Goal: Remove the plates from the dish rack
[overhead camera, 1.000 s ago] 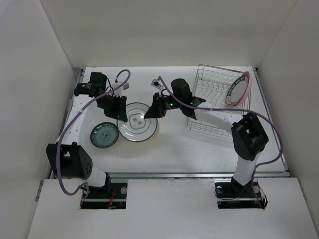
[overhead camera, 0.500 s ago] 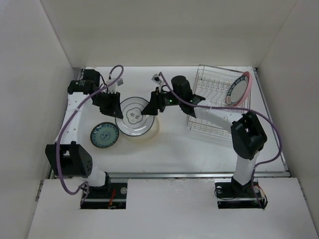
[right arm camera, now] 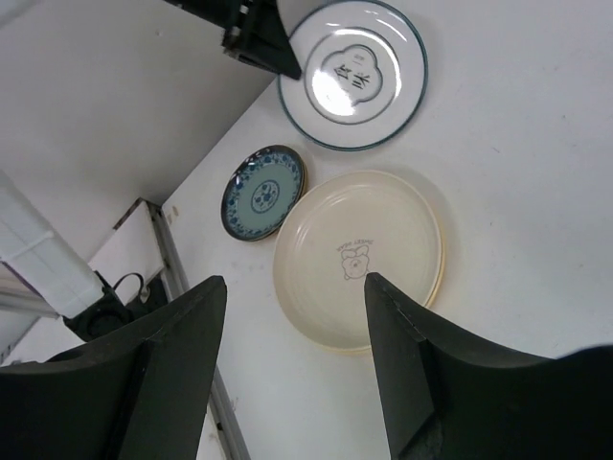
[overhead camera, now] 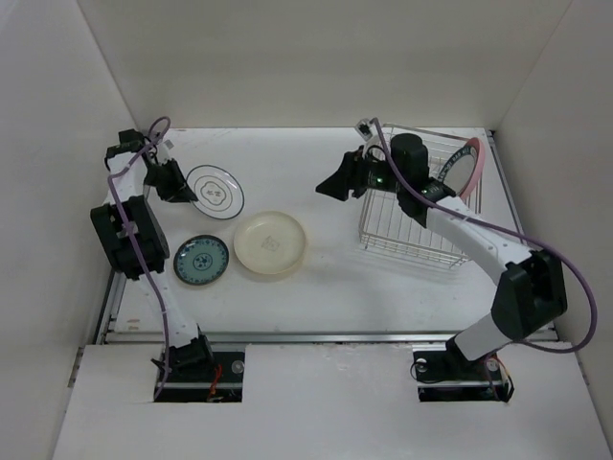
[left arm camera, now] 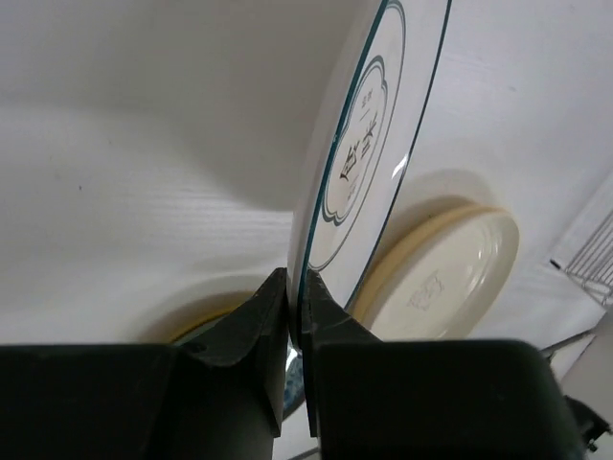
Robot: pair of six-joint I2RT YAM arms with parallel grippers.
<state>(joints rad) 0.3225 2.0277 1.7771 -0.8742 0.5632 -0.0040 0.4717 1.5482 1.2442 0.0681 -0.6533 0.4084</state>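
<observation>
Your left gripper (overhead camera: 175, 182) pinches the dark-rimmed white plate (overhead camera: 215, 191) by its rim at the far left, so you are likely placing it: lower it flat, then let go. Your right gripper (overhead camera: 330, 185) hangs wide and empty beside the dish rack (overhead camera: 407, 235), which holds the pink plate (overhead camera: 466, 171).

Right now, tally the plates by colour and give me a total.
White plates: 2
Teal plate: 1
Cream plate: 1
Pink plate: 1
Total: 5
</observation>
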